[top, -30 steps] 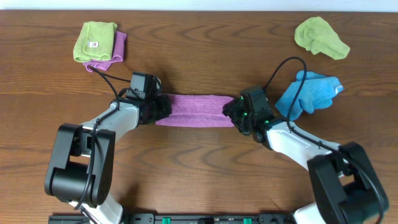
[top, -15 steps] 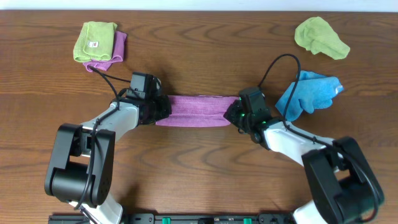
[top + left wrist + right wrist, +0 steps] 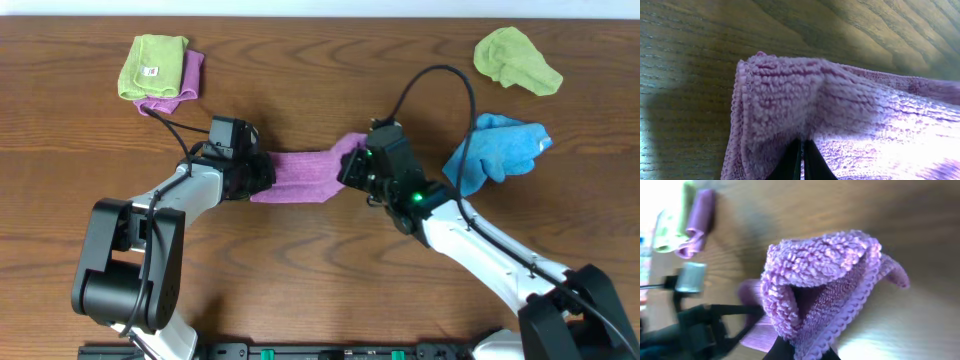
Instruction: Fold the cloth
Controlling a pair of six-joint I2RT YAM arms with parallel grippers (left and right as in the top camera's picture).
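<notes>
Right pincer (image 3: 352, 164) swung leftward, carrying its end of the lilac-purple microfibre cloth (image 3: 300, 170).
Both clamp the cloth; left pincer (image 3: 262, 172) sits low, arm bent.

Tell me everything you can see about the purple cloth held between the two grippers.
The cloth is lilac, fluffy microfibre with a stitched edge, folded into a narrow band lying across the middle of the wooden table. The left gripper is shut on its left end, low at the table. The right gripper is shut on its right end, which is bunched, curled over and raised off the wood.
</notes>
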